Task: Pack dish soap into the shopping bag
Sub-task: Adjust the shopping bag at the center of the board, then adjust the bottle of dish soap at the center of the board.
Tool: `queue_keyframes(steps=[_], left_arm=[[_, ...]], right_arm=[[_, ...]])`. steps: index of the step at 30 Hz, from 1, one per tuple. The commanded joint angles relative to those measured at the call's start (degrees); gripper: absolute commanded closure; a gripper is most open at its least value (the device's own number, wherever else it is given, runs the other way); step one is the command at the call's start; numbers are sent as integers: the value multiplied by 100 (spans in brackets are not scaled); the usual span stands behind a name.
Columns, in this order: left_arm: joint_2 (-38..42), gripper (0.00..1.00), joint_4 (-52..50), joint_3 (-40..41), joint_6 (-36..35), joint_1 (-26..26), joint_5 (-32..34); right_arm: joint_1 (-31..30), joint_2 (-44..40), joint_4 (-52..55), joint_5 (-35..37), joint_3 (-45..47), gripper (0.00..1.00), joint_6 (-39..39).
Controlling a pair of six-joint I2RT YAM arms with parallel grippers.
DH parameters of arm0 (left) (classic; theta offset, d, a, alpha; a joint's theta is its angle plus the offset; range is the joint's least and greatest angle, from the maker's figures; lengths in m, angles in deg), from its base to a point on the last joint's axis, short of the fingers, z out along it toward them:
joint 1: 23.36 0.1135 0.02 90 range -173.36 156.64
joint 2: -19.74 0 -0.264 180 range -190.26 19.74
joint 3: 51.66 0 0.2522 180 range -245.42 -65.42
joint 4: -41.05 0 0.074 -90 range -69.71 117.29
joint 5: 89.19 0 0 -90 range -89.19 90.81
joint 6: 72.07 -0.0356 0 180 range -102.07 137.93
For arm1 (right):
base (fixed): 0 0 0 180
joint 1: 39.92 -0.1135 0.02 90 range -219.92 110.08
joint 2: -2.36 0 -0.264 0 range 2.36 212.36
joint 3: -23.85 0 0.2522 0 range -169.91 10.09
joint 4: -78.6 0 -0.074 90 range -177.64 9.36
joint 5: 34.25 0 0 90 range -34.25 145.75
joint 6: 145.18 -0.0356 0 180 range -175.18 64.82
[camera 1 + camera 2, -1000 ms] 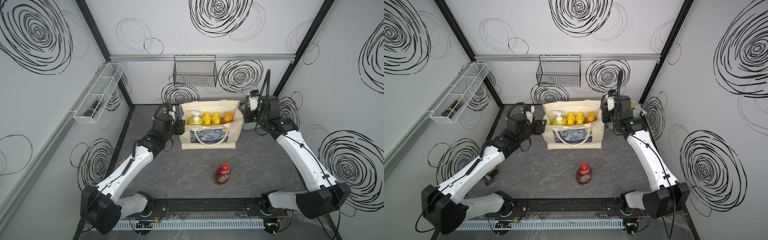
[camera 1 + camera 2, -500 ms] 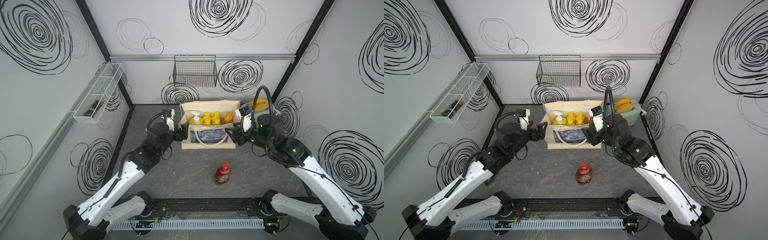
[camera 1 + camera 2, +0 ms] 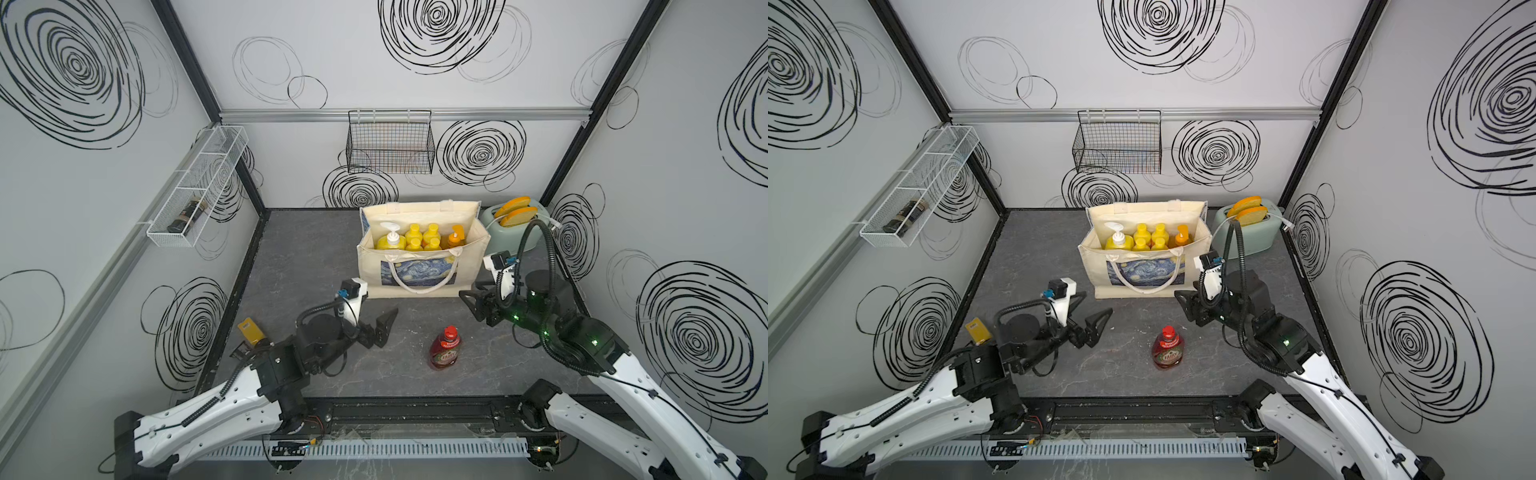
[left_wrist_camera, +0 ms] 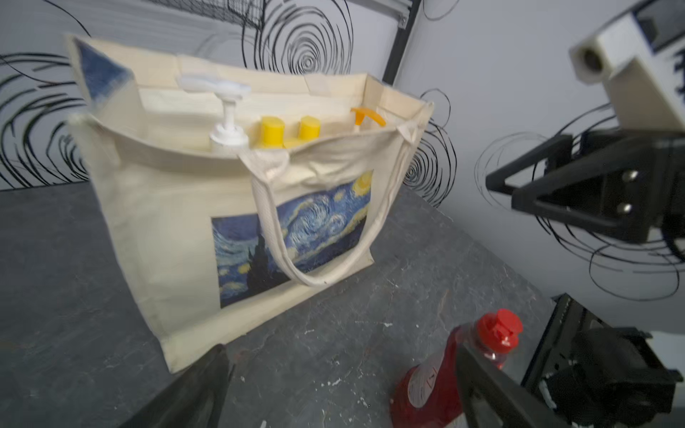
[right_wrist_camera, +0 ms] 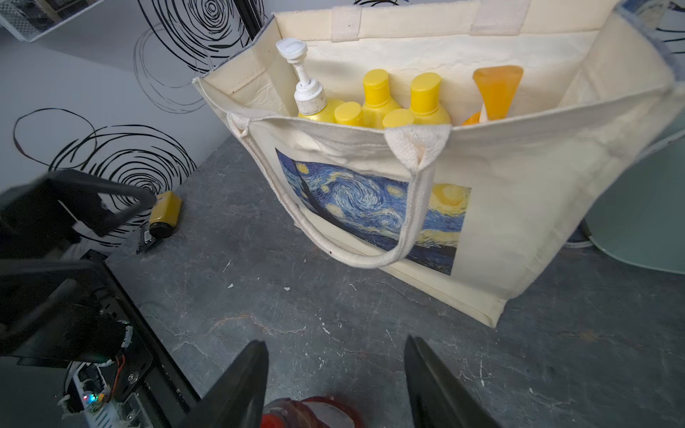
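Table (image 3: 291, 257): dark top, shopping bag (image 3: 467, 266) at back centre, standing upright with the mouth open and the near handle flopped over the print.

Left gripper (image 3: 1090, 309): high over the table in front of the bag's left corner, jaws spread wide, nothing in them. Right gripper (image 3: 469, 303): off the bag's right front corner, jaws apart, also empty. Neither touches the bag.

In the bag, both top views: yellow white-pump bottle (image 3: 392, 240) at the left end, four small yellow bottles (image 3: 422, 237) in the middle, orange pump bottle (image 3: 456, 237) at the right end. All upright, the small yellow ones two deep, reaching the bag's front side.

Red Fairy bottle (image 3: 445, 353) is out on the table, in front of the bag and well apart from it, roughly between the two grippers. It looks upright, cap up.

Status, my read: six of seven packed and the red one is what's left. There looks to be free room in the bag. The right gripper sits nearer the bottle, so it's the likely pick.
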Motion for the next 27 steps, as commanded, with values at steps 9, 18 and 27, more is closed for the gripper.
queue_keyframes(steps=[9,18,27], left_arm=[[-1406,2,1938,689,517,-2151,1275],[-2868,0,2587,517,1080,-2334,1546],[-3978,1,3106,249,1306,-2268,1597]], right_arm=[[-15,-906,-157,156,1014,44,-1172],[-25,-634,-1022,233,1885,53,-1867],[-17,-401,-1950,301,2667,52,-2083]])
